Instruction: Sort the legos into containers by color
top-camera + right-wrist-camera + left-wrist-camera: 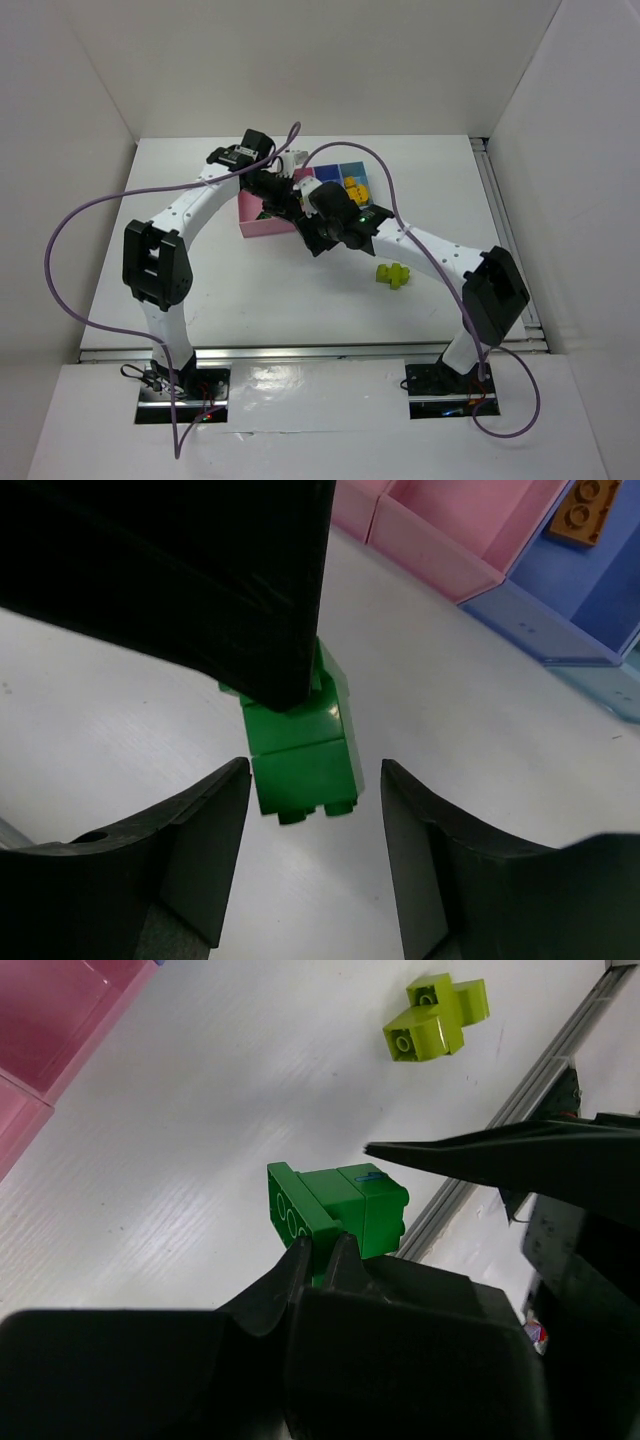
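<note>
My left pincer (320, 1252) is clamping shut on a dark green lego stack (340, 1210) over the white surface (200, 1160). My right pincer (315, 775) is standing apart around the same stack, its fingers (200, 820) at nine and three o'clock of it, with a sliver of gap at three. I am judging that the right fingers should be centring on the lower brick's flat sides and closing squarely, without twisting. Farther out, the containers (440, 540) are lying at one o'clock in the right wrist view, and lime legos (393, 273) are waiting at four o'clock of the pincers in the top view.
</note>
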